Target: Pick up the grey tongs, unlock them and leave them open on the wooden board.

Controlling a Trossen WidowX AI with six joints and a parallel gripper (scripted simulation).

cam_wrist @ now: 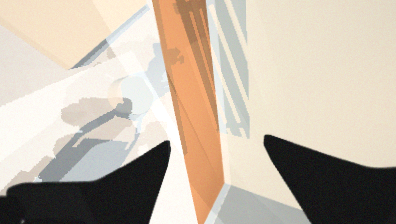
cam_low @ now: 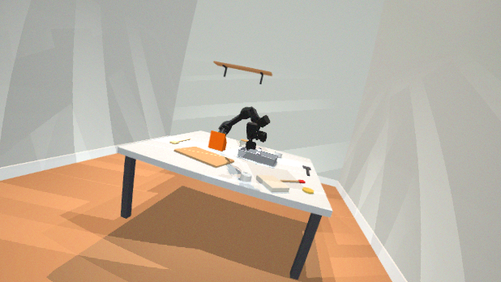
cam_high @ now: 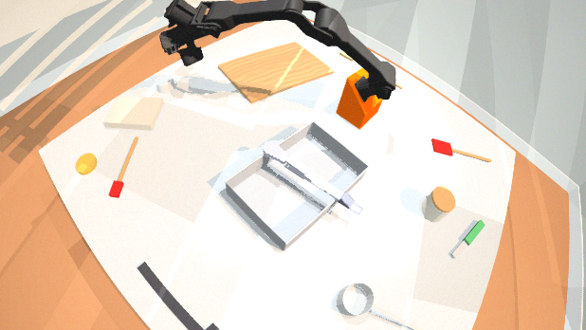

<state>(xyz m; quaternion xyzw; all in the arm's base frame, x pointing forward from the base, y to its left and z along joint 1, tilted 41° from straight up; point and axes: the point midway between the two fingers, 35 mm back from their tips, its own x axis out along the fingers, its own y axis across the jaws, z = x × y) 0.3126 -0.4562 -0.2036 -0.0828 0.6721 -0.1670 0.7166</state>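
Note:
The grey tongs (cam_high: 303, 177) lie diagonally across the roasting tin (cam_high: 256, 215) (cam_low: 259, 158), with their arms close together. One end sits over the tin's back-left wall and the other sticks out past the opposite wall in the top view. The tongs are too small to make out clearly in the exterior view and do not show in the wrist view. The wooden board (cam_high: 258, 71) (cam_low: 199, 155) lies flat behind the tin. My gripper (cam_high: 180, 50) (cam_wrist: 216, 142) is open and empty, raised well away from the tongs, beyond the board's left end in the top view.
An orange block (cam_high: 353, 101) (cam_low: 217, 141) stands by the arm's base. A pale slab (cam_high: 135, 113) (cam_low: 273, 183), a white cylinder (cam_low: 245, 176), a yellow disc (cam_high: 86, 163) and a red-ended spatula (cam_high: 116, 189) lie left of the tin. A lidded jar (cam_high: 438, 204) stands to its right.

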